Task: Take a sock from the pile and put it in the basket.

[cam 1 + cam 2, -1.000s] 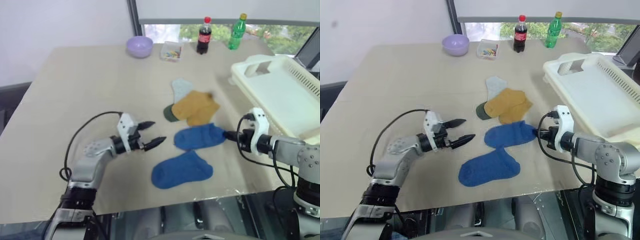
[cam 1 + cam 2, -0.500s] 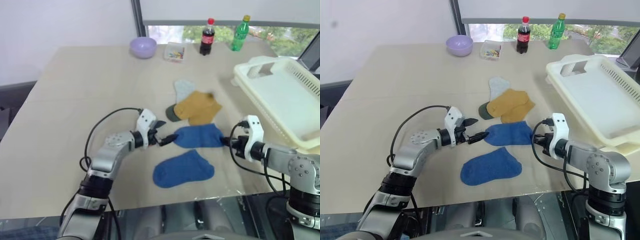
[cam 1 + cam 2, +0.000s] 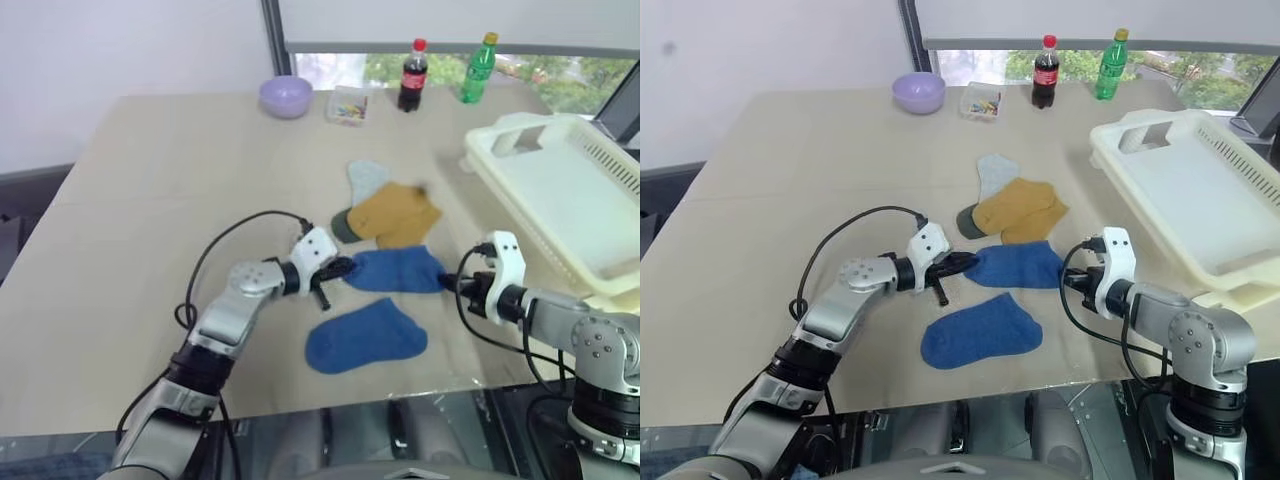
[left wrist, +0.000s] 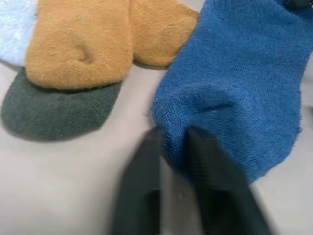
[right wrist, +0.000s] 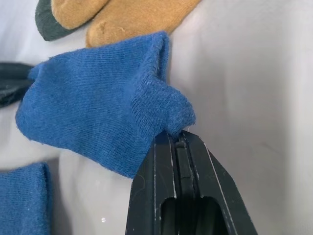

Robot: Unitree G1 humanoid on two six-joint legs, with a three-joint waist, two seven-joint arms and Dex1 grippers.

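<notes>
Your left gripper [image 4: 171,147] is clenched on one end of the upper royal blue sock [image 3: 398,271]; in the left wrist view a fold of blue knit is pinched between its two black fingers [image 4: 208,171]. Your right gripper [image 5: 173,139] is clenched on the opposite end of that same sock, and the right wrist view shows the cloth bunched into a small hump where the tips bite it. So you have the sock gripped at both ends, stretched between the two grippers and still low over the bench [image 3: 150,200].

The pile [image 3: 385,215] lies just beyond the held sock: a mustard yellow pair [image 3: 395,215] on top, a dark green sock [image 3: 342,228] peeking out from under its near left edge, and a pale blue sock [image 3: 365,178] sticking out on the far side. The blue sock's far edge comes close to the yellow pair; I can't tell whether they touch. A second royal blue sock [image 3: 365,338] lies flat nearer to you, apart from the held one.

The basket [image 3: 560,200] sits at the right edge of the bench, beyond your right arm, with no sock visible in it.

At the far edge of the bench stand a lilac bowl [image 3: 285,96], a small clear box [image 3: 345,104] of coloured bits, a cola bottle [image 3: 413,75] and a green bottle [image 3: 477,68].
</notes>
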